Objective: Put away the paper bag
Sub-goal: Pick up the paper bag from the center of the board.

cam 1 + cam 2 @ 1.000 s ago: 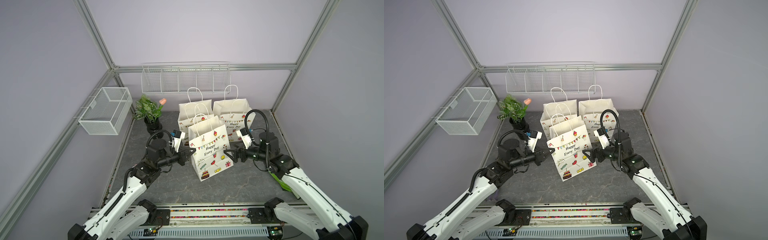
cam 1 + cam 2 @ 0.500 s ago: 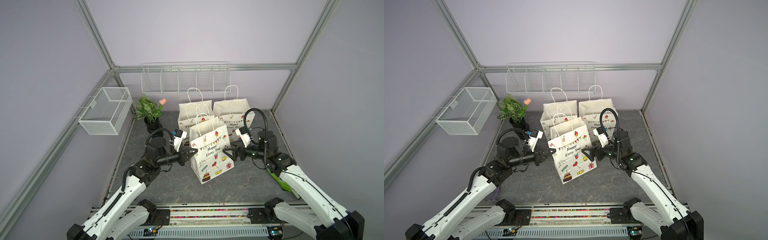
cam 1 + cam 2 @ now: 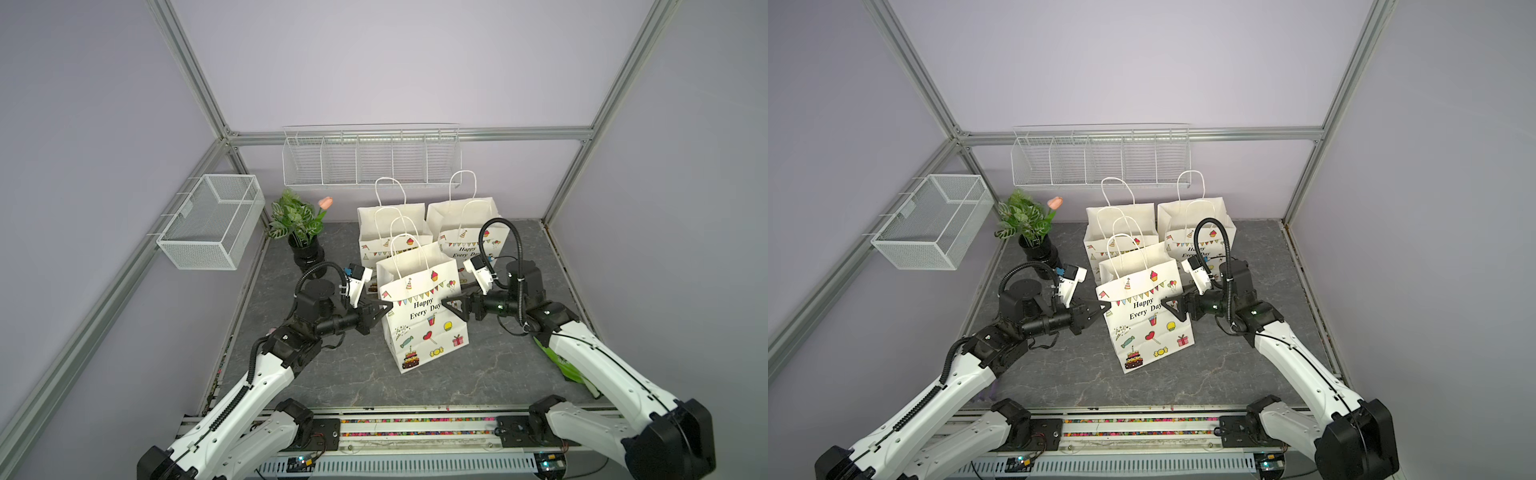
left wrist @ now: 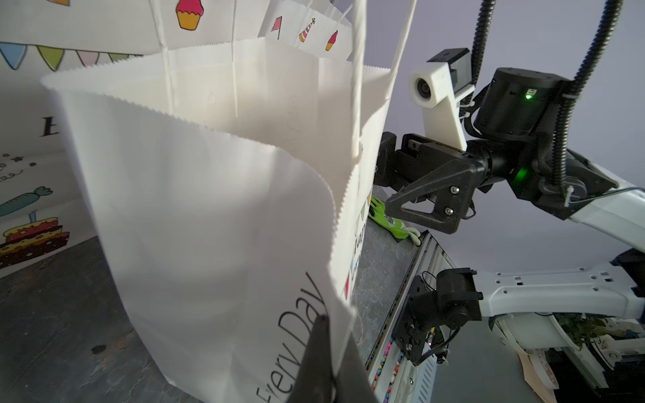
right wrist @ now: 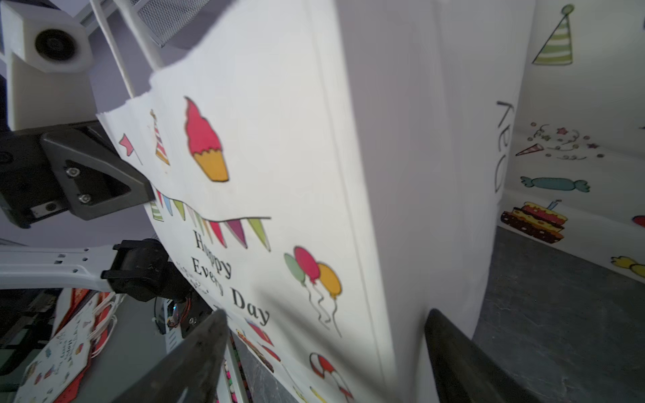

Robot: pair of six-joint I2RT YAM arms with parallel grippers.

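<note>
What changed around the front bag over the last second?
The front paper bag shifted slightly forward, toward the camera. The left gripper stayed shut on its side edge and moved with it. The right gripper edged in on the opposite side; its jaws are open, straddling that edge, nothing gripped yet. The back bags, the potted plant and the wire baskets stayed put.

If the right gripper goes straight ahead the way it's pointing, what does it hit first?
The front bag: the right gripper points at its side, open jaws straddling that corner in the wrist view. Whether it already touches is unclear.
</note>
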